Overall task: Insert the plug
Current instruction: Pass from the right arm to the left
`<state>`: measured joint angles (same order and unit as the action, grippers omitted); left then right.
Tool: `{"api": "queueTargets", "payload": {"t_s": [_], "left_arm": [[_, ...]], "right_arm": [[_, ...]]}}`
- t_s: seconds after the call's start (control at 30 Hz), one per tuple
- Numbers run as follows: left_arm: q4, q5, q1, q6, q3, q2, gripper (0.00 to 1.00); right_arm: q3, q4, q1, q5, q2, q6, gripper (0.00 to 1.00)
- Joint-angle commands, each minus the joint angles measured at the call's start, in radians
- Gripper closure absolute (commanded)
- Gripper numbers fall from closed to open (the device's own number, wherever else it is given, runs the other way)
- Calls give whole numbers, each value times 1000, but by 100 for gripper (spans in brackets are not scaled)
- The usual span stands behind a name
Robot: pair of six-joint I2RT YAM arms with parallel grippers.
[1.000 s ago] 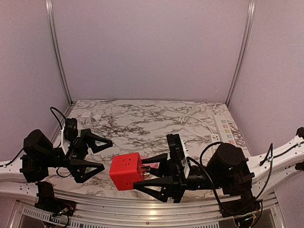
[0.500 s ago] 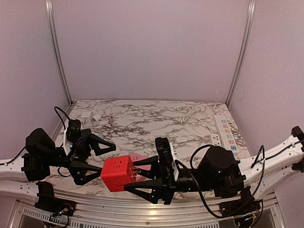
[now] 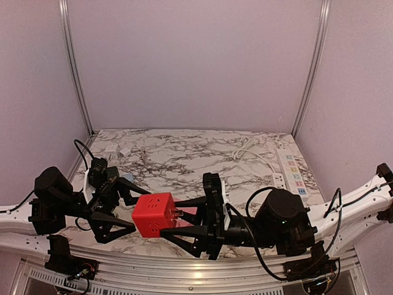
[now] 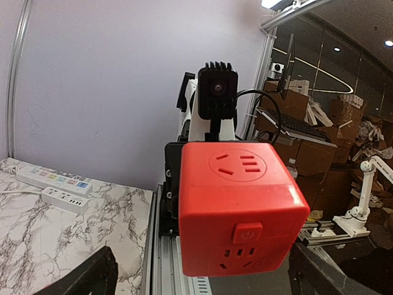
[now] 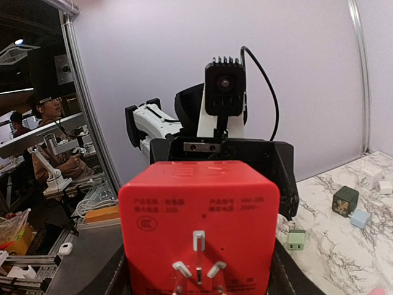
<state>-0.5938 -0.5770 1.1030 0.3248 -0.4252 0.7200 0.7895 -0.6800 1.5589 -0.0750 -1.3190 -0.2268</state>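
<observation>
A red cube plug [image 3: 153, 214] with sockets on its faces hangs in the air over the table's near edge. My right gripper [image 3: 169, 220] is shut on it from the right. In the right wrist view the cube [image 5: 199, 215] fills the space between the black fingers [image 5: 284, 270], its three metal prongs [image 5: 196, 264] facing the camera. My left gripper [image 3: 138, 210] is open, its fingertips either side of the cube's left end. Seen from the left wrist, the cube [image 4: 239, 209] shows a power button and sits between the two spread fingers [image 4: 80, 276].
Two white power strips [image 3: 291, 166] lie along the table's right edge, with a white cable [image 3: 249, 147] beside them. Small adapters lie at the left [image 3: 116, 150]: a green one [image 5: 296, 239], a dark green cube [image 5: 346, 200] and a light blue one [image 5: 360, 218].
The right arm has carried the red cube leftward. The left gripper has come in toward it, so the cube's left end now sits between the open left fingers.
</observation>
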Motion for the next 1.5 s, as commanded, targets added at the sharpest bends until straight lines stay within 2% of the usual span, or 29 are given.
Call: {"api": "queueTargets", "payload": {"t_s": [0.0,0.47,0.6,0.77,0.83,0.87,0.9,0.97,1.07,1.17,1.2,1.47], "left_arm": [[-32,-26,11,-10,-25,-5,1],[-32,10,12,7,-21,11,2],[-33,4,12,12,-20,6,15],[-34,-5,12,14,-21,10,45],[-34,-14,12,16,-23,18,63],[-34,-16,12,17,-24,20,71],[-35,-17,12,20,-23,21,77],[-32,5,12,30,-17,15,82],[-8,67,12,33,-1,0,93],[73,141,12,7,0,-19,99],[110,173,12,-2,-6,-25,100],[334,344,12,-80,-38,-27,98]], "right_arm": [[51,-56,-10,-29,6,22,83],[85,-71,-10,-30,-63,8,86],[90,-81,-10,-31,-72,6,85],[84,-97,-11,-35,-75,4,84],[87,-94,-11,-34,-78,5,78],[90,-84,-11,-37,-77,6,71],[90,-71,-11,-47,-74,5,60],[87,-39,-11,-85,-58,7,39],[83,58,-11,-162,-11,15,22],[65,160,-12,-233,60,19,5],[42,182,-13,-256,89,14,2],[-86,369,-13,-531,288,-104,2]]}}
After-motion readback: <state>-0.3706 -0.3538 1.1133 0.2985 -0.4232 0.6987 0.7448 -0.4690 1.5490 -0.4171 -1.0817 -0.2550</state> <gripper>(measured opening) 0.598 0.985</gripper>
